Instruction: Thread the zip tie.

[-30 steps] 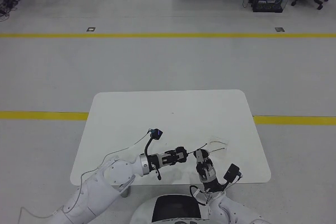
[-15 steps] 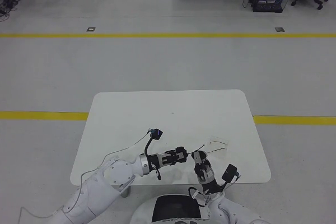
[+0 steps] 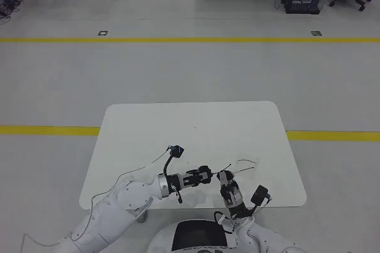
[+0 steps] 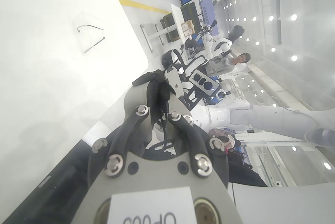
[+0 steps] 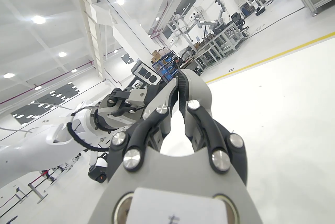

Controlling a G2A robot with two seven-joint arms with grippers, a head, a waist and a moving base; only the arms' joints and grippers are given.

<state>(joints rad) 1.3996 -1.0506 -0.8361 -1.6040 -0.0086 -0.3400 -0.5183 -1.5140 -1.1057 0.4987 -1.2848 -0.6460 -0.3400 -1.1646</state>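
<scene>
Hovering over the near part of the tabletop [image 3: 177, 126] in the top view: left gripper [image 3: 206, 172] and right gripper [image 3: 226, 179], tips almost meeting.
- Zip tie [image 3: 220, 169]: a thin black line in the air, running from the left gripper past the tip of the right one.
- Clear bag [image 3: 247, 166]: flat on the tabletop just beyond the grippers.
- Risk: the strap is slender and springy. If your two tips sit a little out of line, I judge the tail will slide past the head slot rather than enter it.

Left wrist view.
- Left gripper [image 4: 155, 93]: clenched on a thin black strap, which I take to be the zip tie [image 4: 165, 128]. The strap runs back between the fingers.
- Clear bag [image 4: 87, 18]: two dark strips inside, lying well apart from the gripper on the tabletop [image 4: 52, 78].
- Risk: a grasp on so narrow a thing may let it twist or slip when you push. Which way the head faces cannot be told here, and a wrong facing would block the threading.

Right wrist view.
- Right gripper [image 5: 179, 86]: pads pressed together at the tip. Whether the strap lies between them is too fine to tell.
- Left gripper [image 5: 123, 103]: near, just beyond the right gripper's fingers.
- Risk: the two grippers are close enough that a hasty closing move could knock them together. That could bend the tie or drop it over the tabletop's near edge.
</scene>
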